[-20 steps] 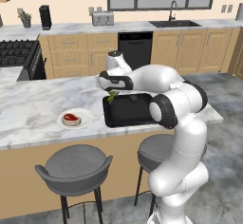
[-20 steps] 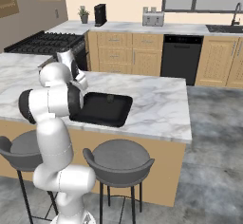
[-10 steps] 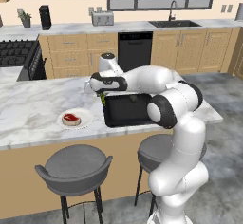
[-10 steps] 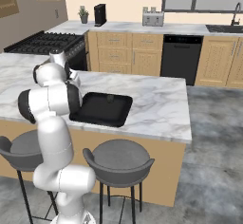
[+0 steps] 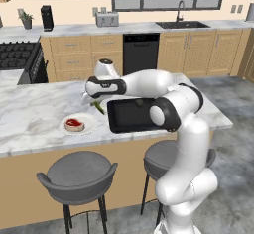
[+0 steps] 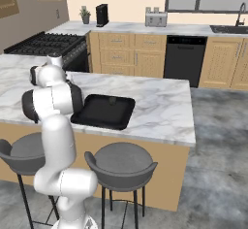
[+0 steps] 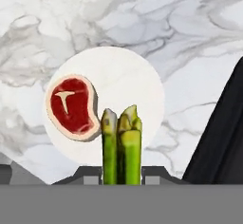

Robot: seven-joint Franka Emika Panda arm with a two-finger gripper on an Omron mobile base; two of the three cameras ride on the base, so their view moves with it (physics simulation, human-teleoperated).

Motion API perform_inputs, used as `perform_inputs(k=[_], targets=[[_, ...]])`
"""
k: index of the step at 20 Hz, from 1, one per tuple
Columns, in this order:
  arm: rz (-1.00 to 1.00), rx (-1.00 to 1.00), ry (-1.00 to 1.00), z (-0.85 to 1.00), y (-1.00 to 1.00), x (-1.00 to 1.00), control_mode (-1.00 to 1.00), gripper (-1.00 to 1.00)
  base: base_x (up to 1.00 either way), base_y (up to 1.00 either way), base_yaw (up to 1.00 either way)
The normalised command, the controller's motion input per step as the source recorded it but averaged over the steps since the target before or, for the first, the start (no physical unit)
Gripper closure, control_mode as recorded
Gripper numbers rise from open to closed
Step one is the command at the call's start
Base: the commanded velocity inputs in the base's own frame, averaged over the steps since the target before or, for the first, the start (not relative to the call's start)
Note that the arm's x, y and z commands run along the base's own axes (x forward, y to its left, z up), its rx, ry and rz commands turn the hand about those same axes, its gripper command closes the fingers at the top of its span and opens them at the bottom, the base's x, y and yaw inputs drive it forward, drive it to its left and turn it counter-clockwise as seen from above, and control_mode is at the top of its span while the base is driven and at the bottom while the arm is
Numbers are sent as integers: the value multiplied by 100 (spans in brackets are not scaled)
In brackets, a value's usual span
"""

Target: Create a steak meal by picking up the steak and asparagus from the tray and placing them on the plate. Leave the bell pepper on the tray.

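Marble runs across the island counter [image 5: 39,119] in the left base view, with wooden cabinets, a dishwasher and a sink along the far wall. At middle left of the frame the white plate [image 5: 78,126] sits on the counter with the steak [image 5: 75,124] already on it. Right of it lies the black tray [image 5: 130,115], partly covered by the arm. The hand [image 5: 95,101] hangs between plate and tray, above the counter, with the asparagus [image 5: 99,108] slanting down from it as a green sliver.

From the right base view the tray [image 6: 104,110] is seen clear of the arm at mid frame, and a small dark lump near its far rim is probably the bell pepper [image 6: 111,100]; nothing else lies in the tray.

Looking down in the hand view, the plate [image 7: 133,76] fills the middle, the steak [image 7: 72,106] on its left part, the tray's edge [image 7: 223,137] dark at lower right. The asparagus [image 7: 122,144] rises at bottom centre, pinched between the two fingers, which are closed on the stalks. Its tips reach over the plate's lower part, just right of the steak.

To finish well, I judge the hand should travel a little farther over the bare right half of the plate, lower, then let go, so the stalks do not roll off the rim.
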Motion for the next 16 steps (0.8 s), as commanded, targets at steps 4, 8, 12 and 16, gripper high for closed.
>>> perform_inputs(k=[4, 8, 12, 16], targets=[[30, -4, 0, -34, 31, 0, -100, 100, 0, 0, 0], [19, -5, 0, -23, 24, 12, -100, 100, 0, 0, 0], [4, -6, 0, -23, 17, 21, -100, 100, 0, 0, 0], [0, -7, 0, -31, 13, 24, -100, 100, 0, 0, 0]])
